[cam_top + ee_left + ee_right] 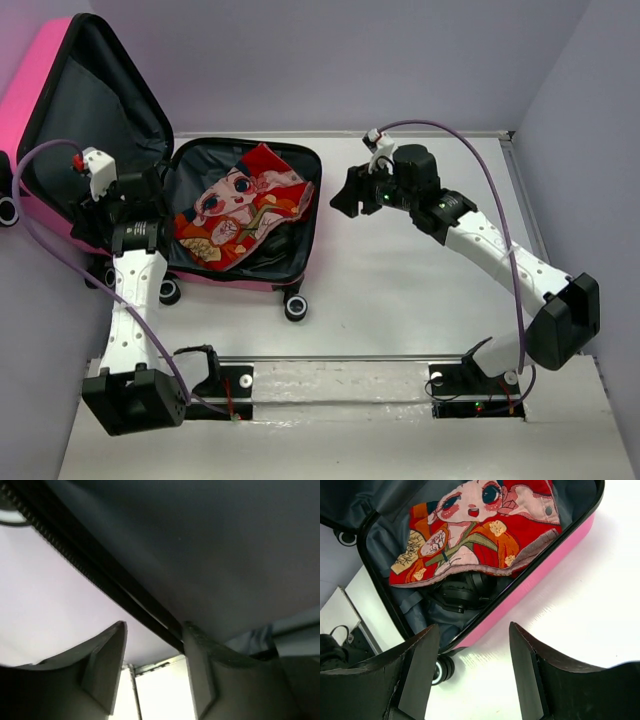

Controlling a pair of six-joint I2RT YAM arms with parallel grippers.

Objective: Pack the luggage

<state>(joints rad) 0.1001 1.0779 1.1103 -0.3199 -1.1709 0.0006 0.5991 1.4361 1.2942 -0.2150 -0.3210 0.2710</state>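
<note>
1. At the back left of the table [420, 290], the luggage [303, 215] lies open. Its base is flat and its lid [95, 100] is tilted up, leaning away to the left.
2. Inside the base I see a red printed cloth [245, 205] spread over something black [462, 592] that I can't identify.
3. My left gripper [154, 630] is up at the lid's free edge. Its fingers stand apart and pinch nothing. The zipper rim [100, 580] runs across just above the tips and meets one finger, though I can't tell whether it actually touches.
4. My right gripper [472, 626] hangs over bare table just to the right of the base, fingers spread, with nothing between them.
5. I judge the shell to be stiff, smooth and probably slippery on its broad faces, so a pinch there would slide off. The rim with its zipper trim offers a thin lip, and that is where I would take hold.
6. The lid should swing freely on its hinge and looks light, so a gentle guiding push ought to do.
7. The casters [296, 306] worry me, because the whole case may roll if I push sideways. I would steady the base's right wall with the right arm.
8. The cloth is soft, and any fold near the rim could catch in the closing seam.
</note>
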